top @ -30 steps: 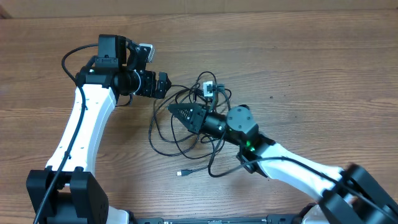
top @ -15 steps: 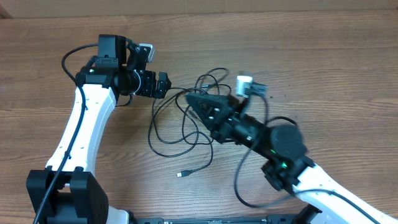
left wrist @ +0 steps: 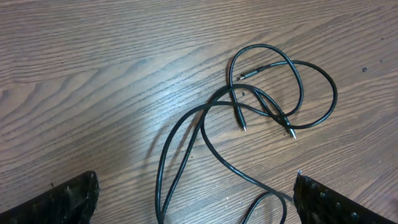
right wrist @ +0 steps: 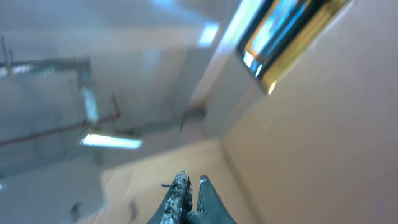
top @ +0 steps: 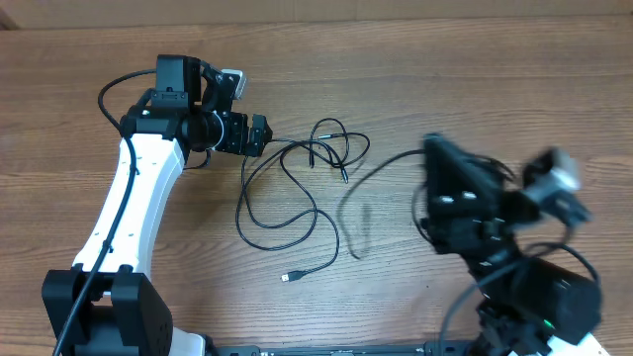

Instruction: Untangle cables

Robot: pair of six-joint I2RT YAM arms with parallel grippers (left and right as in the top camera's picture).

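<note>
Thin black cables in loose crossing loops, one strand lifted.

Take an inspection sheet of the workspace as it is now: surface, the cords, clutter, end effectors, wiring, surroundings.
Surface: wooden table, brown grain.
Job's things: thin black cables lie in loose crossed loops mid-table; a USB plug lies free near the robot's side; one strand runs toward the right arm.
Clutter: nothing seen.
End effectors: left end effector is open, beside the loops, holding nothing. Right end effector is shut and raised off the table; whether it holds a strand cannot be told.
Cables: thick arm wiring on the left arm, apart from the cords.
Surroundings: blurred ceiling lights in the right wrist view.
</note>
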